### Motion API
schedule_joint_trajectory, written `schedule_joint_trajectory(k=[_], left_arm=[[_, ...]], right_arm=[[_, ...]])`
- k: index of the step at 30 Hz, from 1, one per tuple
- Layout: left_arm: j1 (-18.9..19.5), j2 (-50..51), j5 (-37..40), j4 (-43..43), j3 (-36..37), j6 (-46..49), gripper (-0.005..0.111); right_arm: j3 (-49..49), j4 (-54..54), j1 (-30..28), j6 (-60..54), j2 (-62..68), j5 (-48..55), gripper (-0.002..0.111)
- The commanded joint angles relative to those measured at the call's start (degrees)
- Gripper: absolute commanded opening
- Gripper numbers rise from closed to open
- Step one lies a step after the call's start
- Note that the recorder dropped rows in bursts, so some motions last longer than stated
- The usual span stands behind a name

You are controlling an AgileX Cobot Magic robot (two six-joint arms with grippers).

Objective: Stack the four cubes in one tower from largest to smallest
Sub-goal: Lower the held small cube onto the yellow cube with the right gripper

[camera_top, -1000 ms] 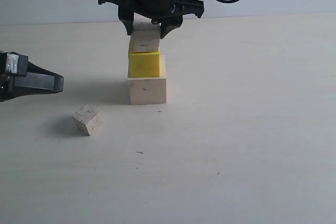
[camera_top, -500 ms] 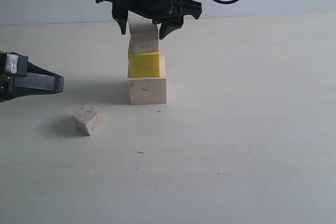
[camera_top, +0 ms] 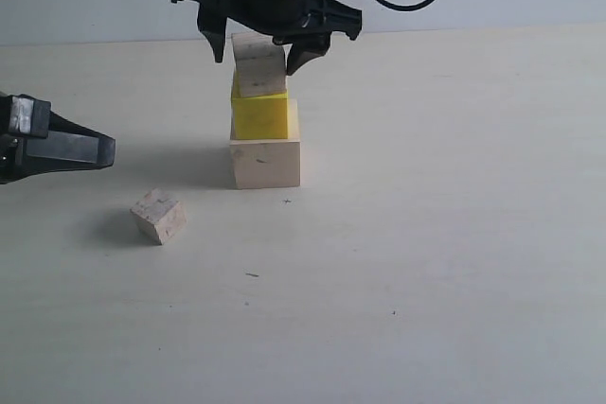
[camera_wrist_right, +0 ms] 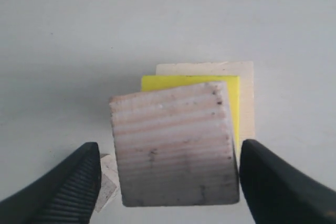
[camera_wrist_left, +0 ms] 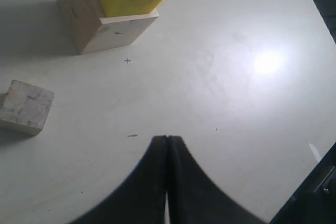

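Table [camera_top: 454,234]: pale, plain, everything sat on it.

Right gripper [camera_top: 264,54]: black, hung over the stack from above. Its jaws were spread wide, one on each side of the top cube of the stack. In the right wrist view a thin gap showed between each finger and the cube's sides, so it gripped nothing.

Left gripper [camera_wrist_left: 167,140]: high over the table at the left edge of the exterior view, well apart from the stack. Jaws were pressed together, with nothing between them.

Large pale wooden cube [camera_top: 265,162]: smooth, flat on the table, the bottom of the stack, near the middle of the exterior view.

Yellow cube [camera_top: 259,117]: bright, sat directly on the large pale wooden cube. It was set toward one side, so a strip of the lower cube's top showed beside it.

Grainy pale wooden cube [camera_top: 259,68]: rested on the yellow cube as the third level, between the open jaws. It was twisted a bit out of line with the yellow cube below.

Small pale wooden cube [camera_top: 158,216]: alone on the table, left of and in front of the stack in the exterior view. It was apart from the stack and touched by neither gripper, so it was not yet stacked.
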Motion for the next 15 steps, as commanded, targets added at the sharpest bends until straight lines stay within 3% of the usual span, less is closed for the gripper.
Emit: schedule_joint_trajectory(k=[1,15], left_arm=[[-0.3,-0.7,0.3,-0.2,0.2,0.0,0.000],[-0.3,-0.7,0.3,-0.2,0.2,0.0,0.000]], right_arm=[[-0.3,0.0,0.1,0.1,-0.2,1.4,0.070],[-0.3,1.5,0.1,-0.2,-0.2,1.4,0.070]])
